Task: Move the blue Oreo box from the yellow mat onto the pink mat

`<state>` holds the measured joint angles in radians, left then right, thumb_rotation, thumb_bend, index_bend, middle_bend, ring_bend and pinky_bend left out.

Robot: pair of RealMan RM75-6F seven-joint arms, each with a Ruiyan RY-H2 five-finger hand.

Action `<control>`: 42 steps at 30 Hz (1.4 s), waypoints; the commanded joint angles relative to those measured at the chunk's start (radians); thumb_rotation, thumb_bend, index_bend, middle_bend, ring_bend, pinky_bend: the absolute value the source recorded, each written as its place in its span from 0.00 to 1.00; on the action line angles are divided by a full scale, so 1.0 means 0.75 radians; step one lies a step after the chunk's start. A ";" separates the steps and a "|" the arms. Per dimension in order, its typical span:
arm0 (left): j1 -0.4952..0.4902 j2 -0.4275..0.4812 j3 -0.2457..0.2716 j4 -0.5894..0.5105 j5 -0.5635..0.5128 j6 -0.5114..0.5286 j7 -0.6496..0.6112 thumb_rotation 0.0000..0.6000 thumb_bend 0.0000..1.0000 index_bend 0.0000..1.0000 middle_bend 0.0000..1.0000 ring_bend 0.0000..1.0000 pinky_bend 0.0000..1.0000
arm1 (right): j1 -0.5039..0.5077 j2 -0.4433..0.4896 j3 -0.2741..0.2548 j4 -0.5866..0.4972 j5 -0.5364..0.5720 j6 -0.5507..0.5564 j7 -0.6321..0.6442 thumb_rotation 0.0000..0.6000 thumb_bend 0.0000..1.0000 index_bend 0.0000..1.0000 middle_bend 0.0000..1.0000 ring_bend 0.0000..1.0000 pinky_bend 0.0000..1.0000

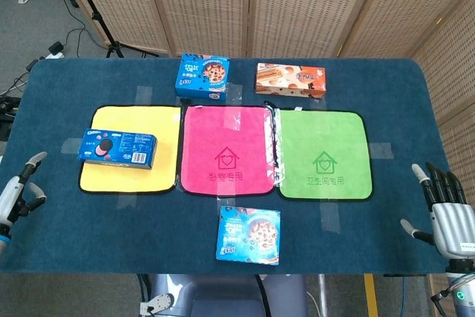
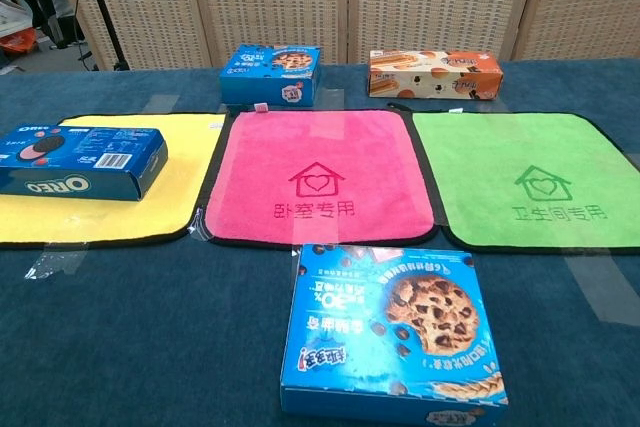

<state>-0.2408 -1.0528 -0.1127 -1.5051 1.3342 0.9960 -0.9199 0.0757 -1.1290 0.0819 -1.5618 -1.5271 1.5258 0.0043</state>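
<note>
Oreo box (image 1: 119, 147) on yellow mat (image 1: 130, 149), hands clear.

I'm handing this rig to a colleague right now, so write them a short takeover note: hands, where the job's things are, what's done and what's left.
Left hand: open, holding nothing, at the table's left edge, just short of the yellow mat.
Right hand: open, holding nothing, at the table's right edge, a short way right of the green mat.
Blue Oreo box: lying flat on the yellow mat, overhanging its left edge, untouched.
Pink mat: between the yellow and green mats, nothing on it.
Done: nothing yet.
Left: grasp the box, probably with the nearer left hand, lift it and set it on the pink mat.
</note>
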 commanded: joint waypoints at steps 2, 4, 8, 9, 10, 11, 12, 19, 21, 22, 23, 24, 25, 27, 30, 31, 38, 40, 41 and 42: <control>-0.141 -0.011 -0.083 0.221 -0.100 -0.296 -0.297 1.00 1.00 0.00 0.00 0.00 0.00 | 0.001 0.002 0.000 -0.003 -0.001 -0.002 0.003 1.00 0.00 0.00 0.00 0.00 0.00; -0.169 -0.025 -0.099 0.249 -0.112 -0.357 -0.358 1.00 1.00 0.00 0.00 0.00 0.00 | 0.003 0.002 0.000 -0.004 0.001 -0.005 0.004 1.00 0.00 0.00 0.00 0.00 0.00; -0.230 -0.071 -0.130 0.333 -0.108 -0.458 -0.462 1.00 1.00 0.00 0.00 0.00 0.00 | 0.008 0.003 0.002 -0.003 0.010 -0.019 0.005 1.00 0.00 0.00 0.00 0.00 0.00; -0.243 -0.086 -0.144 0.347 -0.109 -0.476 -0.504 1.00 1.00 0.00 0.00 0.00 0.00 | 0.009 0.002 0.003 -0.003 0.013 -0.022 0.005 1.00 0.00 0.00 0.00 0.00 0.00; -0.251 -0.096 -0.151 0.360 -0.106 -0.486 -0.524 1.00 1.00 0.00 0.00 0.00 0.00 | 0.010 0.002 0.003 -0.002 0.015 -0.025 0.004 1.00 0.00 0.00 0.00 0.00 0.00; -0.264 -0.114 -0.156 0.381 -0.100 -0.499 -0.540 1.00 1.00 0.00 0.00 0.00 0.00 | 0.011 0.002 0.004 -0.001 0.019 -0.029 0.005 1.00 0.00 0.00 0.00 0.00 0.00; -0.274 -0.126 -0.159 0.393 -0.097 -0.510 -0.547 1.00 1.00 0.00 0.00 0.00 0.00 | 0.012 0.001 0.004 0.000 0.021 -0.031 0.005 1.00 0.00 0.00 0.00 0.00 0.00; -0.312 -0.226 -0.211 0.458 -0.161 -0.598 -0.672 1.00 1.00 0.00 0.00 0.00 0.00 | 0.016 0.007 0.011 0.004 0.040 -0.044 0.027 1.00 0.00 0.00 0.00 0.00 0.00; -0.323 -0.251 -0.216 0.485 -0.171 -0.645 -0.697 1.00 1.00 0.00 0.00 0.00 0.00 | 0.016 0.010 0.013 0.004 0.043 -0.045 0.039 1.00 0.00 0.00 0.00 0.00 0.00; -0.327 -0.262 -0.218 0.498 -0.171 -0.660 -0.702 1.00 1.00 0.00 0.00 0.00 0.00 | 0.016 0.012 0.013 0.005 0.044 -0.046 0.044 1.00 0.00 0.00 0.00 0.00 0.00; -0.329 -0.269 -0.221 0.502 -0.172 -0.667 -0.708 1.00 1.00 0.00 0.00 0.00 0.00 | 0.016 0.013 0.013 0.005 0.045 -0.047 0.047 1.00 0.00 0.00 0.00 0.00 0.00; -0.329 -0.273 -0.223 0.502 -0.174 -0.671 -0.715 1.00 1.00 0.00 0.00 0.00 0.00 | 0.016 0.013 0.014 0.006 0.045 -0.047 0.049 1.00 0.00 0.00 0.00 0.00 0.00; -0.329 -0.282 -0.230 0.498 -0.177 -0.679 -0.732 1.00 1.00 0.00 0.00 0.00 0.00 | 0.016 0.014 0.014 0.006 0.046 -0.049 0.053 1.00 0.00 0.00 0.00 0.00 0.00; -0.332 -0.299 -0.238 0.499 -0.167 -0.692 -0.750 1.00 1.00 0.00 0.00 0.00 0.00 | 0.017 0.017 0.013 0.007 0.046 -0.052 0.061 1.00 0.00 0.00 0.00 0.00 0.00; -0.333 -0.318 -0.255 0.488 -0.159 -0.706 -0.774 1.00 1.00 0.00 0.00 0.00 0.00 | 0.018 0.019 0.013 0.006 0.045 -0.052 0.066 1.00 0.00 0.00 0.00 0.00 0.00; -0.333 -0.326 -0.262 0.477 -0.155 -0.707 -0.778 1.00 1.00 0.00 0.00 0.00 0.00 | 0.018 0.020 0.013 0.005 0.045 -0.052 0.067 1.00 0.00 0.00 0.00 0.00 0.00; -0.331 -0.363 -0.281 0.362 -0.133 -0.633 -0.708 1.00 1.00 0.00 0.00 0.00 0.00 | 0.018 0.021 0.011 0.004 0.043 -0.053 0.068 1.00 0.00 0.00 0.00 0.00 0.00; -0.332 -0.369 -0.284 0.321 -0.144 -0.613 -0.667 1.00 1.00 0.00 0.00 0.00 0.00 | 0.019 0.021 0.010 0.004 0.044 -0.055 0.071 1.00 0.00 0.00 0.00 0.00 0.00; -0.333 -0.371 -0.286 0.301 -0.150 -0.607 -0.651 1.00 1.00 0.00 0.00 0.00 0.00 | 0.019 0.021 0.010 0.005 0.045 -0.056 0.071 1.00 0.00 0.00 0.00 0.00 0.00; -0.336 -0.376 -0.289 0.276 -0.160 -0.600 -0.628 1.00 1.00 0.00 0.00 0.00 0.00 | 0.019 0.022 0.010 0.005 0.045 -0.058 0.072 1.00 0.00 0.00 0.00 0.00 0.00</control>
<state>-0.4908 -1.3269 -0.3244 -1.2689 1.2247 0.5306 -1.4188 0.0902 -1.1127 0.0894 -1.5583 -1.4932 1.4829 0.0579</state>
